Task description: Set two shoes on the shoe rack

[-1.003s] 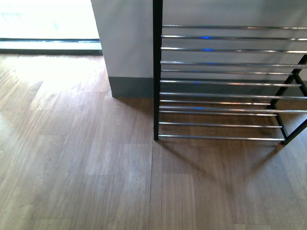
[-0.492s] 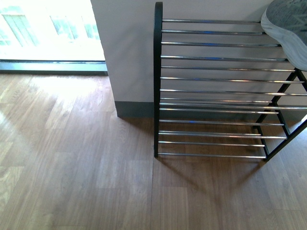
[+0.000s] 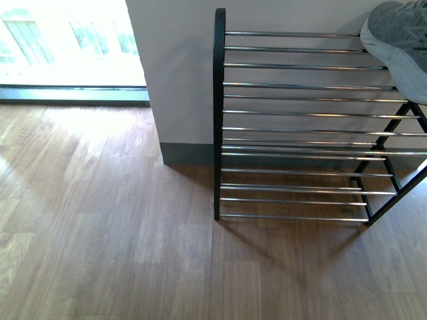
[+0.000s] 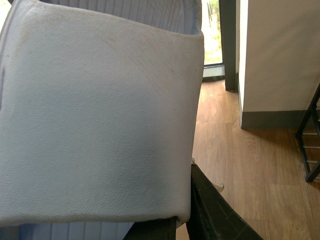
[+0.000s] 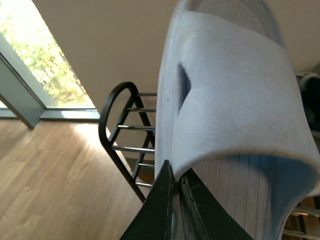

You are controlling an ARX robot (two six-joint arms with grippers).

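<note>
Placement under way: the right hand [image 5: 175, 192] is clenched on a pale sneaker [image 3: 398, 40] at two o'clock, over the chrome-rod shoe rack [image 3: 293, 127]. The left hand [image 4: 182, 222] grips the second sneaker [image 4: 95, 115]. Next comes lowering the first sneaker flat onto the top rods.

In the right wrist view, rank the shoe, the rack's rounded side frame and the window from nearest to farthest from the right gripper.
1. Shoe: clamped in the right gripper.
2. Rack side frame: just behind the shoe.
3. Window: farthest, past the wall corner.
</note>
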